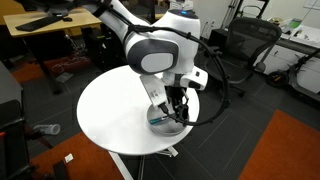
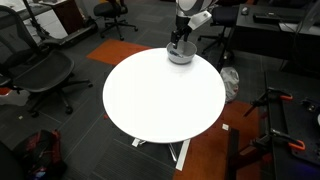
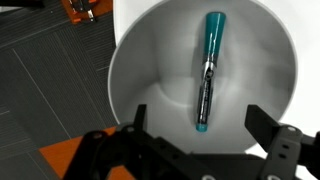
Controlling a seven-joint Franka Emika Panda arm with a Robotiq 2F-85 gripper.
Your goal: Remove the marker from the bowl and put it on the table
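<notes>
Wrist view: teal marker [image 3: 206, 70] flat in grey bowl [image 3: 150, 60], tool [image 3: 195, 115] w/ jaws wide apart, empty, just above

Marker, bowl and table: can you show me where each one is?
marker [image 3: 208, 70]: wrist view, the middle of its slim body.
bowl [image 3: 150, 70]: wrist view, the bare grey inside, beside the marker.
table [image 2: 160, 100]: in an exterior view, the bare white top.

Even, bright room light; soft sheen in the bowl [image 3: 150, 60] ahead of the gripper [image 3: 197, 120], whose dark fingers [image 3: 133, 140] look blurred.
</notes>
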